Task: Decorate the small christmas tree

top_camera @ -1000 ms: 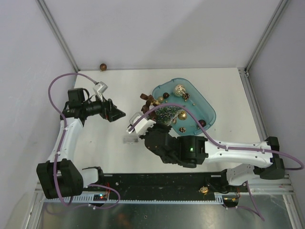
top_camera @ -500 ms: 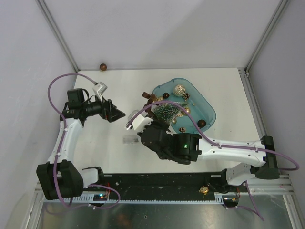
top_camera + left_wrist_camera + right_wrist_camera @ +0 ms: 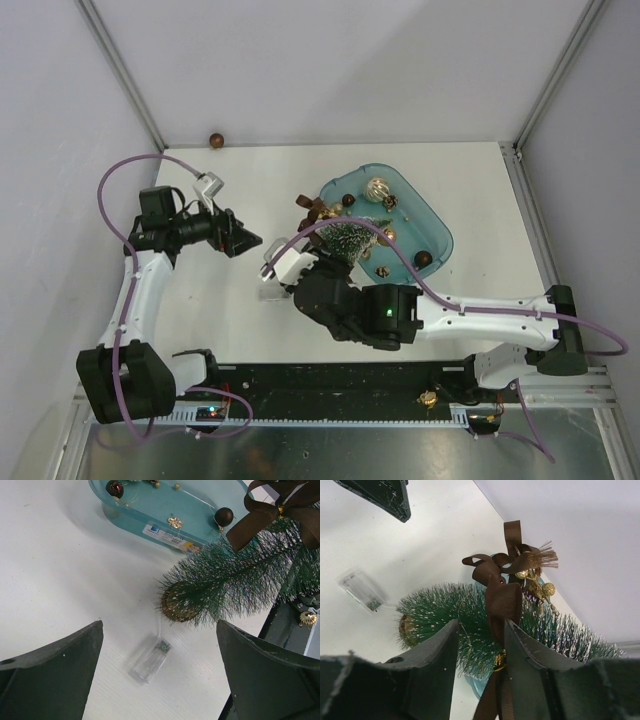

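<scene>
The small christmas tree (image 3: 235,580) stands tilted on its base. Its wooden base (image 3: 177,602) rests on the table and its top leans toward the teal tray (image 3: 436,226). A brown ribbon bow (image 3: 502,575) with gold sprigs sits on the tree's upper part. My right gripper (image 3: 480,625) is beside the tree's upper part with its jaws apart. The bow's ribbon tail hangs between them, against the right finger (image 3: 520,640). My left gripper (image 3: 160,624) hovers wide open to the left of the tree (image 3: 345,237), holding nothing.
A clear battery box (image 3: 150,657) with a thin wire lies on the table beside the tree's base. The tray (image 3: 130,517) holds a gold ball (image 3: 377,188), dark balls (image 3: 223,516) and small gold pieces. A brown ball (image 3: 215,140) sits at the back wall.
My right gripper's jaws have parted from shut around the ribbon, and the arm has shifted a little left. The tree has turned slightly. The left arm has barely moved.
</scene>
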Controlling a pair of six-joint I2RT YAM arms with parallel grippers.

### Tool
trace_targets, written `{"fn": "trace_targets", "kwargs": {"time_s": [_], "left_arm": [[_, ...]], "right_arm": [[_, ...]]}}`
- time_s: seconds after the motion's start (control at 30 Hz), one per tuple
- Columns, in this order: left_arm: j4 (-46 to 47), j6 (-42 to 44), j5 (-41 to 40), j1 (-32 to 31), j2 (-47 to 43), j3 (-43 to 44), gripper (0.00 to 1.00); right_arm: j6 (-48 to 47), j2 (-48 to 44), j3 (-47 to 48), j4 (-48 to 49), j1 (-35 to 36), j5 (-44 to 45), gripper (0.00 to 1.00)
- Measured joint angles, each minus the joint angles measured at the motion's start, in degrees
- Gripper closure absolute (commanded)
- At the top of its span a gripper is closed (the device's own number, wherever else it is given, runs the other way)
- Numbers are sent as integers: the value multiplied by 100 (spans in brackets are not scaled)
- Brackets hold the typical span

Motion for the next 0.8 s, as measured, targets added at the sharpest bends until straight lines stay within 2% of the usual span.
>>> {"fn": "trace_targets", "kwargs": {"time_s": [0.23, 0.8], "left_arm": [[2, -2, 2, 46, -2, 0, 0], [2, -22, 7, 229, -2, 0, 0]], "right_arm": [[-109, -9, 17, 109, 166, 66, 38], [-608, -205, 743, 398, 319, 264, 26]]}}
